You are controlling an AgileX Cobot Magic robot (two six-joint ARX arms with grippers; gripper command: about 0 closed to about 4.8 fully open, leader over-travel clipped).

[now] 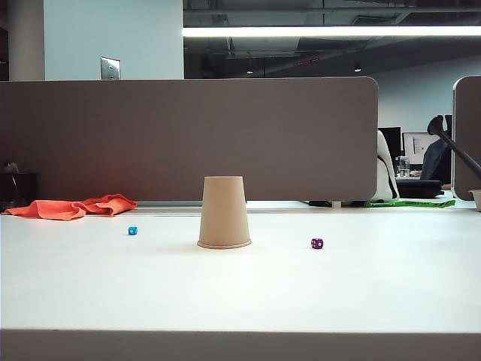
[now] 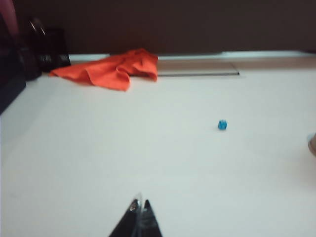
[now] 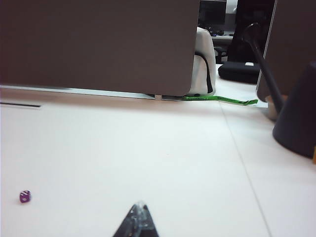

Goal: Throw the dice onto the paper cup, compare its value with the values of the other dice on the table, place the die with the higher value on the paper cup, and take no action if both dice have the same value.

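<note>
**End effectors clenched and clear; dice untouched on counter**

Left end effector [image 2: 139, 207]: fingertips pressed together at bottom centre of the left wrist view, clenched on nothing, well apart from the blue die [image 2: 222, 125], which sits right of centre in that view. Right end effector [image 3: 139, 210]: tips likewise together at bottom centre of the right wrist view, holding nothing; purple die [image 3: 25, 196] lies at lower left there. Neither arm shows in the exterior view.

Exterior view: paper cup [image 1: 224, 213] stands upside down mid-frame on the white counter [image 1: 240, 293]. Blue die left of it, purple die right, both apart from the cup. Orange cloth [image 1: 71, 207] at far left edge, by the grey divider [image 1: 188, 135].

Judgement: task well under way or over; no die is to be picked up next. Picking up the blue die well would mean opening the left end effector before descending, centring over the small cube, and closing squarely on flat faces so it does not squirt out. Pip values unreadable from here.
</note>
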